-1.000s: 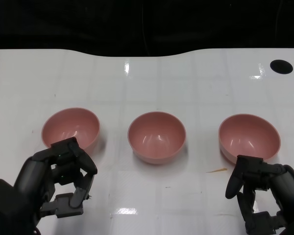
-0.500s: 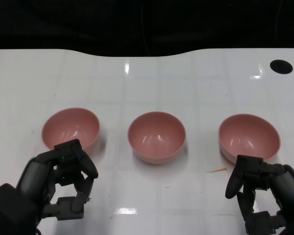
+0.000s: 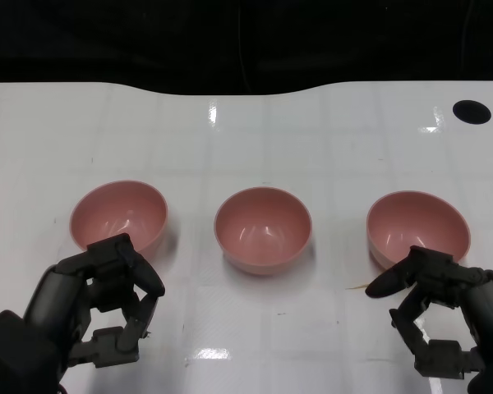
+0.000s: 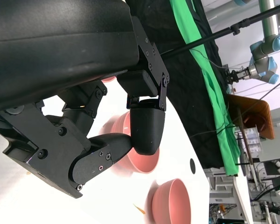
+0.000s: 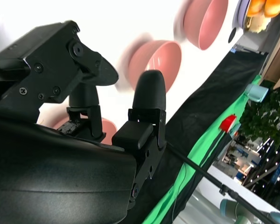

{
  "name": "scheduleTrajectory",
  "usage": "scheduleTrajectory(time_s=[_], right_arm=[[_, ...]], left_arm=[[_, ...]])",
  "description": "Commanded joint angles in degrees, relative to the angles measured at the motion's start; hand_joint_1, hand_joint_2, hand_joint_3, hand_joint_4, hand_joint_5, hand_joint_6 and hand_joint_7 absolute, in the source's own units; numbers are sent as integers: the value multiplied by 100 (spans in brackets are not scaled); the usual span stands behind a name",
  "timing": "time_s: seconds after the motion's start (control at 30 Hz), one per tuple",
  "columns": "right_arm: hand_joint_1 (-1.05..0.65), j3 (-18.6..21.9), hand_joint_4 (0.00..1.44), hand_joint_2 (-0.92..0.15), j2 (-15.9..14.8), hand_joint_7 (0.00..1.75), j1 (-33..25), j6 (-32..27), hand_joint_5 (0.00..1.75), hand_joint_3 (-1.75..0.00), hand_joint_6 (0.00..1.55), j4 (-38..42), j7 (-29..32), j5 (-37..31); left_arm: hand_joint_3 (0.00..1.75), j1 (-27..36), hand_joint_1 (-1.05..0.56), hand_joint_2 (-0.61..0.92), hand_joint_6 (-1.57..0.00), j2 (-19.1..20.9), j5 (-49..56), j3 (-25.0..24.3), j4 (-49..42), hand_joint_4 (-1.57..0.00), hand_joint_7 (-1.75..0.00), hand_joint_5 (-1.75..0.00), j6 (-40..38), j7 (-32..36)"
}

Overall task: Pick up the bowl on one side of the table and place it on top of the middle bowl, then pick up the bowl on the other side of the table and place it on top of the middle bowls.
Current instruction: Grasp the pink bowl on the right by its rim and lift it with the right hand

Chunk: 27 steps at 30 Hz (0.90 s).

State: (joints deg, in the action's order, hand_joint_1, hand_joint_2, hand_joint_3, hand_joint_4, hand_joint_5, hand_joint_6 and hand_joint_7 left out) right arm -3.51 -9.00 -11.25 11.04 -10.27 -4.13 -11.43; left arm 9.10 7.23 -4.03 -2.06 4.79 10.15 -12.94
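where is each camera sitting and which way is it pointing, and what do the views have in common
Head view: sits up on the robot, looking down at the white table with the left bowl, middle bowl and right bowl; the left hand and right hand show at the bottom corners.
Left wrist view: sits behind the left hand, looking past its fingers across the table at pink bowls and a green cloth.
Right wrist view: sits behind the right hand, likewise facing pink bowls.
Shared: all three views show pink bowls on the white table.
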Motion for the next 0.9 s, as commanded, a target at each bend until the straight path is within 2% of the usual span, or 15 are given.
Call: scheduleTrajectory(time_s=[0.03,0.13,0.23,0.3,0.43,0.5,0.6,0.7,0.83,0.9], right_arm=[[-14,80,53,-64,-10,74,4,-113,113,-63,58,-131,45,23],[-16,98,50,-67,-20,70,7,-220,110,-55,56,-224,80,-60],[-23,149,46,-83,-92,45,47,-389,87,-17,53,-401,152,-290],[-26,163,44,-86,-122,38,76,-444,81,-9,51,-452,157,-391],[-32,183,36,-87,-265,30,148,-705,76,-5,43,-609,68,-651],[-34,167,33,-86,-332,27,192,-756,75,-3,42,-654,79,-804],[-35,140,31,-86,-415,25,243,-753,77,-2,42,-680,111,-1001],[-38,111,30,-84,-511,23,295,-750,81,0,43,-703,136,-1280],[-44,46,26,-84,-664,19,360,-898,74,0,44,-797,69,-1691],[-47,-52,26,-83,-813,15,439,-1084,69,0,44,-858,-22,-2132]], left_arm=[[109,15,-35,43,-81,57,-21,-23,11,-86,-146,-174,-24,-5],[111,17,-35,43,-81,50,-27,-26,4,-86,-147,-174,-11,-2],[111,32,-34,43,-82,55,27,-25,17,-86,-147,-175,1,32],[108,34,-35,45,-80,63,62,-24,25,-85,-148,-175,-4,46],[105,44,-36,46,-80,56,100,-16,64,-86,-149,-175,-28,58],[112,49,-30,45,-81,32,142,-10,82,-86,-146,-174,-60,92],[113,52,-30,44,-81,25,330,5,45,-87,-144,-171,60,190],[101,60,-36,50,-84,30,447,11,28,-90,-142,-167,120,257],[104,82,-36,49,-86,4,434,-6,81,-92,-139,-165,60,265],[106,104,-34,48,-87,14,520,2,140,-93,-138,-164,19,322]])
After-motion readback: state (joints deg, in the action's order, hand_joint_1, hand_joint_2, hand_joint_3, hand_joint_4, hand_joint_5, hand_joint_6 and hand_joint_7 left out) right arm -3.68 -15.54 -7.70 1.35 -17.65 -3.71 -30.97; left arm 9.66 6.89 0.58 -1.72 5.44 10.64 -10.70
